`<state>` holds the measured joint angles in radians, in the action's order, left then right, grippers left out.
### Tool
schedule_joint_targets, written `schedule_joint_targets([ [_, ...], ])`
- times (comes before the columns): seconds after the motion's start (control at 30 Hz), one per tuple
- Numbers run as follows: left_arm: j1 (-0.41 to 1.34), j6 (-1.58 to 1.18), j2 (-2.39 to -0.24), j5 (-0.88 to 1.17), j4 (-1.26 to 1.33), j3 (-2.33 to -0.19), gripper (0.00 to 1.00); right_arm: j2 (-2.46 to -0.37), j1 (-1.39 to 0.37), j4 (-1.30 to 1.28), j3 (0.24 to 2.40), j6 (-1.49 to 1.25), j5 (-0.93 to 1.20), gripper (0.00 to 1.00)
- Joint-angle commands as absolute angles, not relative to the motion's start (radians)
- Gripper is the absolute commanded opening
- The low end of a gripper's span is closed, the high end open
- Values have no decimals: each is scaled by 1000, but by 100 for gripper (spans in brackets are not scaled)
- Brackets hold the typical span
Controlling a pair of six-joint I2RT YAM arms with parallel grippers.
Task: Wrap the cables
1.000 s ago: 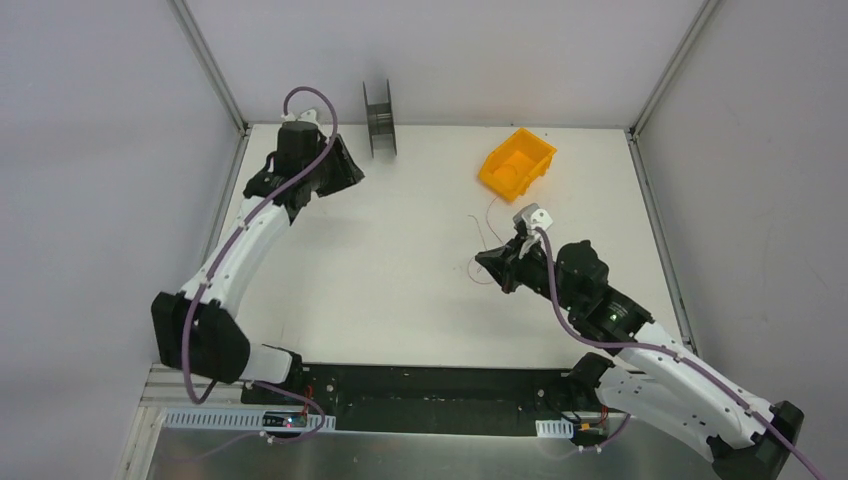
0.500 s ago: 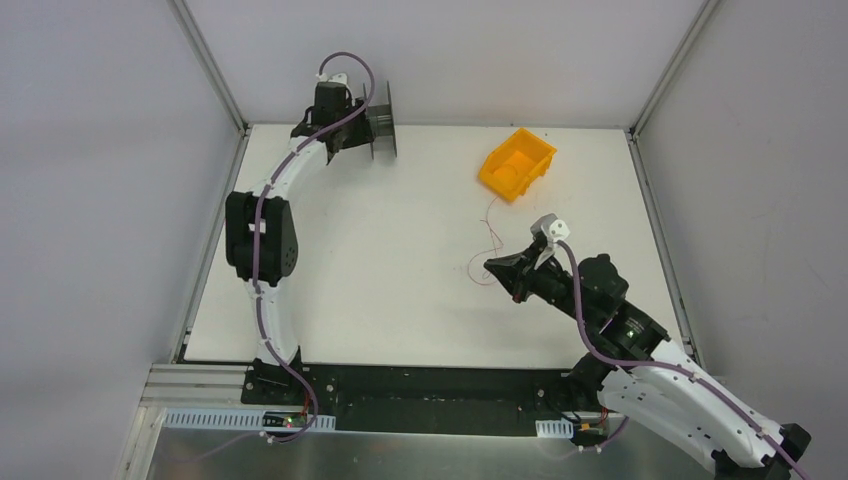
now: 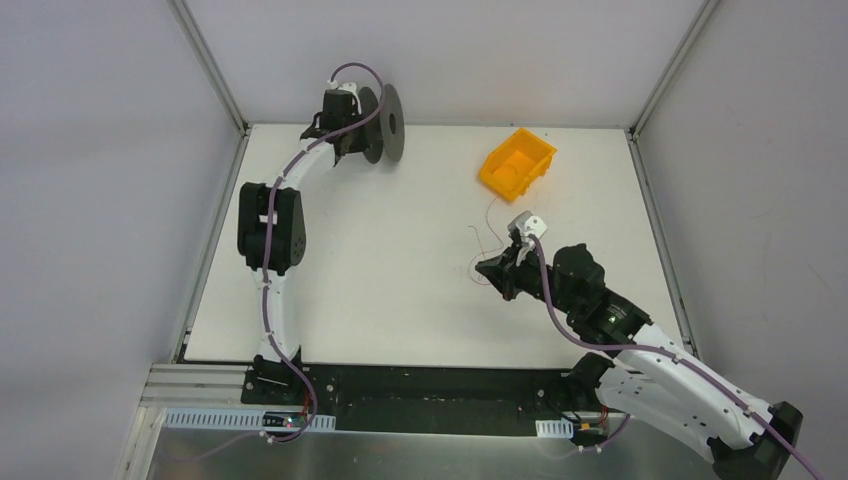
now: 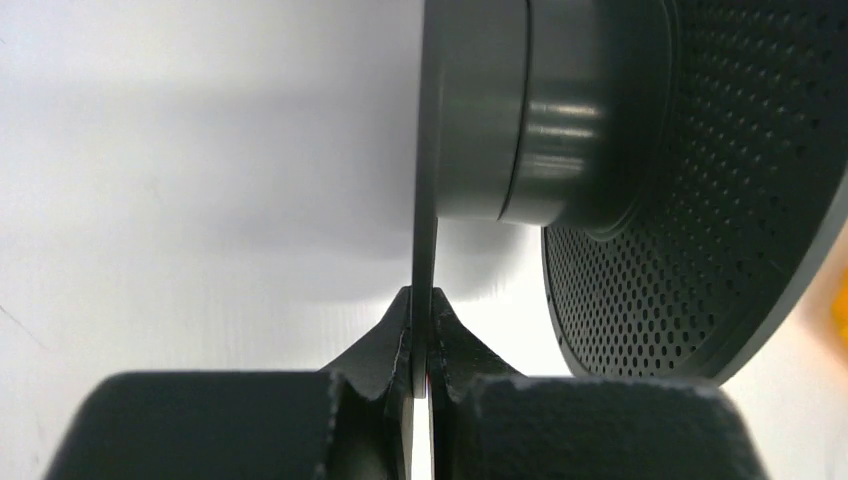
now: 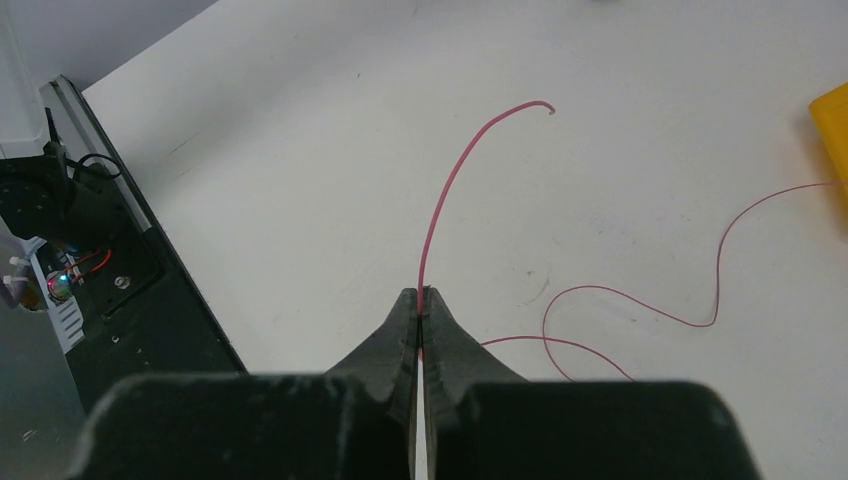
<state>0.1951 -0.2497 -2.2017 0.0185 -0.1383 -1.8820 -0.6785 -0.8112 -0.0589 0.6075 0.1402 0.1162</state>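
Left gripper (image 4: 421,310): jaws clamped on the thin flange of a dark grey perforated spool (image 3: 385,122), at the far edge of the tabletop (image 3: 380,270), close to the back wall. Right gripper (image 5: 420,305): jaws pinched shut on the thin pink-red cable (image 5: 445,190), right of centre. The cable's slack curls across the tabletop toward the yellow bin (image 3: 517,163). Wide open tabletop lies between the two arms.

overhead camera looks down; wrist cameras sit close behind pincers (image 4: 422,310) (image 5: 420,300).
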Motion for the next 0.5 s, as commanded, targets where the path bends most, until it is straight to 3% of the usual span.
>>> schedule_joint_targets([
  [0.0,206,-211,-1954,108,-131,-1705,0,-691,-808,-7,682,130,96,0],
  [0.2,209,-141,-1659,421,-166,-1402,0,-724,-808,-51,776,83,191,0],
  [0.47,277,267,-1331,530,-408,-1221,0,-894,-650,-240,957,293,472,0],
])
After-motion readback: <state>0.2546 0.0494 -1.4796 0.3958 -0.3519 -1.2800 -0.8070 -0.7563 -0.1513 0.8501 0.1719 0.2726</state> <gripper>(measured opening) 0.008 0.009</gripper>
